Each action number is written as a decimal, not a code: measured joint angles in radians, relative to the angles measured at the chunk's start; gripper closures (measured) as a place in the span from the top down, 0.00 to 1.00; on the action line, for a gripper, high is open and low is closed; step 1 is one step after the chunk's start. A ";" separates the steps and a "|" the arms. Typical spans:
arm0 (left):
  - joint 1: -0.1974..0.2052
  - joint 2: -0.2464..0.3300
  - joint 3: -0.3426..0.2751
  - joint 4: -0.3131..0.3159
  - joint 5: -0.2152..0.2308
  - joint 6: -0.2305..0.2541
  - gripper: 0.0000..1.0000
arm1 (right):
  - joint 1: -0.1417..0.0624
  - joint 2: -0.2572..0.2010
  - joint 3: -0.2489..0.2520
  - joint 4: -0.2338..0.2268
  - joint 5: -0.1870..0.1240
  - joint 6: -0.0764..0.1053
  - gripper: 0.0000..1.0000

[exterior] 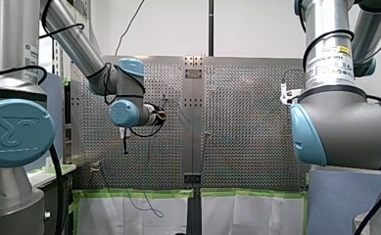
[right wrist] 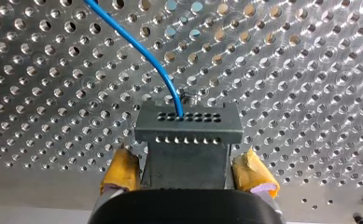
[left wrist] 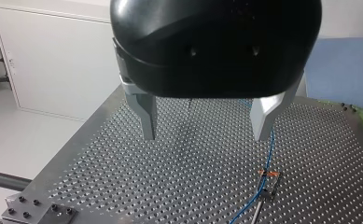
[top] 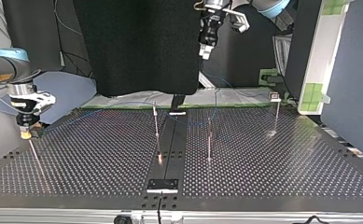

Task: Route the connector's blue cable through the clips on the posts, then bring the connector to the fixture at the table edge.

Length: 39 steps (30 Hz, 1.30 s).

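A dark grey connector point(right wrist: 188, 135) stands between the yellow pads point(right wrist: 122, 170) of my right gripper point(right wrist: 188, 175), with a narrow gap on each side. Its blue cable point(right wrist: 137, 51) runs away over the perforated plate. In the top view my right gripper point(top: 26, 134) is low at the table's left edge. High above the table's far side hangs my left gripper point(top: 206, 50). In its own view its metal fingers point(left wrist: 147, 116) stand wide apart and hold nothing point(left wrist: 207, 121). Below them the blue cable point(left wrist: 267, 158) passes a clip on a post point(left wrist: 268, 179).
Thin posts rise from the perforated table point(top: 100, 154): two near the middle point(top: 156, 123) point(top: 210, 140) and one with a clip at the far right point(top: 276, 114). A black cloth point(top: 137, 46) hangs behind the table. A dark strip with a bolted plate point(top: 163, 184) runs down the middle.
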 joint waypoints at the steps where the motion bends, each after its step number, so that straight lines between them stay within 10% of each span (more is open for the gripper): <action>1: 0.000 0.000 0.000 0.000 -0.001 0.000 1.00 | 0.000 0.000 0.000 0.000 0.001 0.000 0.98; 39: -0.002 0.000 0.000 -0.002 -0.007 0.001 1.00 | 0.001 -0.004 0.000 0.004 0.048 -0.003 0.98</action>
